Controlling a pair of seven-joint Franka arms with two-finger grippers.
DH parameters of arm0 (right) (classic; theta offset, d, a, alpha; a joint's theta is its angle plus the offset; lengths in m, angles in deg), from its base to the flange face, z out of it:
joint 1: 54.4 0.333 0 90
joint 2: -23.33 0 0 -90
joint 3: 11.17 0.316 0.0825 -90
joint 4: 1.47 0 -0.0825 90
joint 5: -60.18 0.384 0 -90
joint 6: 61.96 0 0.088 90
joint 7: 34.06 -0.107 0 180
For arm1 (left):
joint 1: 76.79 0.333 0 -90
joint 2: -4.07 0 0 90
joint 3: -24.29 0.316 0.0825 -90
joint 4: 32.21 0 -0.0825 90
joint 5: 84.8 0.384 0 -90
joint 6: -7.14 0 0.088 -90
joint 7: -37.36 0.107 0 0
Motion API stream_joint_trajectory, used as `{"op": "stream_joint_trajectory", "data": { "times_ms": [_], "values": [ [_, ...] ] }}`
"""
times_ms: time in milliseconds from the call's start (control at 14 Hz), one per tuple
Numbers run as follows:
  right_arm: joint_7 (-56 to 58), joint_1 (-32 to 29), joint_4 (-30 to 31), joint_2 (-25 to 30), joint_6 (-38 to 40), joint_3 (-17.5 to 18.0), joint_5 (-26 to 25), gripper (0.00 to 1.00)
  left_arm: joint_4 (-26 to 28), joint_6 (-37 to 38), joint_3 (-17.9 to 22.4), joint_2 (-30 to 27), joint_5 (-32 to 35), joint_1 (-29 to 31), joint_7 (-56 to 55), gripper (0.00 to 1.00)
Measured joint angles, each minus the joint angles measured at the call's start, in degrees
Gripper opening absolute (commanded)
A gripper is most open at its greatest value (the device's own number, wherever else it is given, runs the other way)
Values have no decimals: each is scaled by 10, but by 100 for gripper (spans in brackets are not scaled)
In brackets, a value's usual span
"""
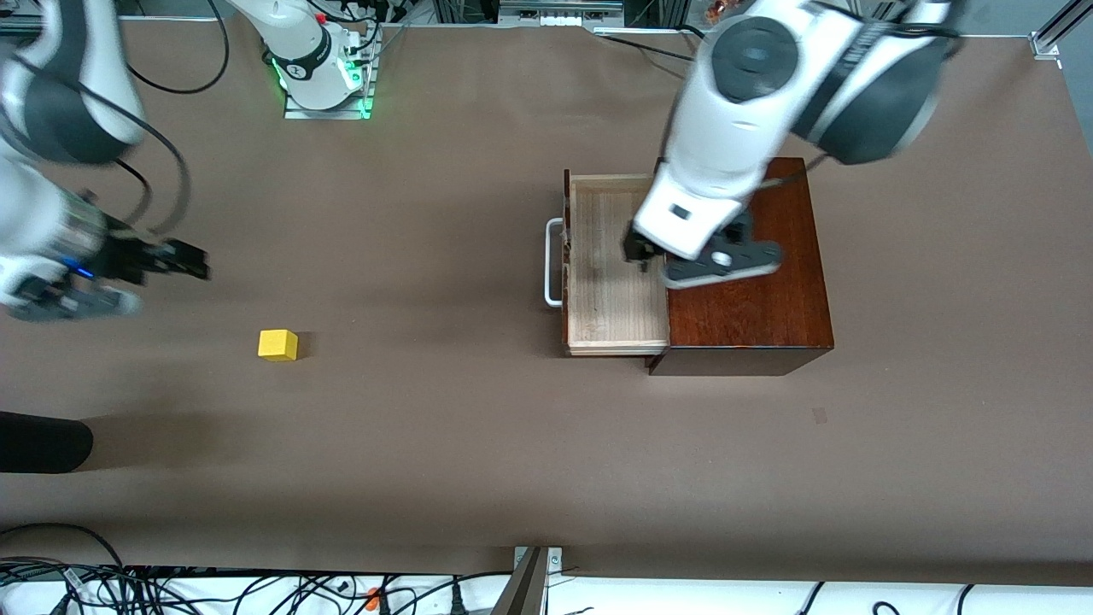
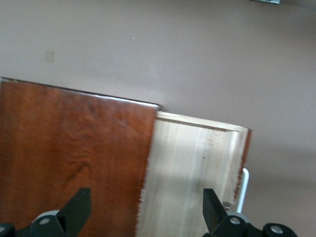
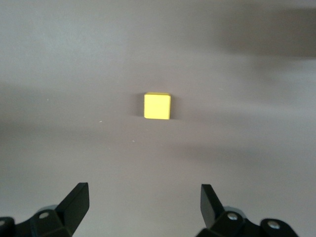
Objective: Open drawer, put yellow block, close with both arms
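Note:
The drawer [image 1: 610,299] is pulled out of the dark-brown wooden box [image 1: 751,299], its pale tray bare and its white handle [image 1: 552,261] toward the right arm's end. My left gripper [image 1: 639,254] hangs open over the tray where it meets the box; in the left wrist view the left gripper [image 2: 146,207] spans the box top [image 2: 74,148] and the drawer [image 2: 192,163]. The yellow block [image 1: 278,344] lies on the brown table toward the right arm's end. My right gripper [image 1: 192,260] is open in the air beside it, holding nothing. The right wrist view shows the yellow block [image 3: 157,105] ahead of the right gripper [image 3: 144,202].
The right arm's base [image 1: 324,68] stands lit green at the table's edge farthest from the front camera. A dark rounded object [image 1: 43,442] pokes in at the edge near the right arm's end. Cables [image 1: 213,589] lie along the table's nearest edge.

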Motion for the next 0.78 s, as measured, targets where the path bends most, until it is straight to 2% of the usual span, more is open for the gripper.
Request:
{"op": "stream_joint_trajectory", "data": {
  "times_ms": [214,285,570,783],
  "values": [
    [-8,13,4,-70,-65,0,0,100,3,22,6,-20,-32,62,87,100],
    [-8,13,8,-86,-89,-2,0,100,3,31,22,-29,-47,68,115,100],
    [-27,9,66,-109,-214,-11,0,100,20,61,127,-83,-97,50,231,100],
    [-48,10,120,-113,-290,-11,0,100,74,69,176,-143,-103,45,306,100]
  ]
}}
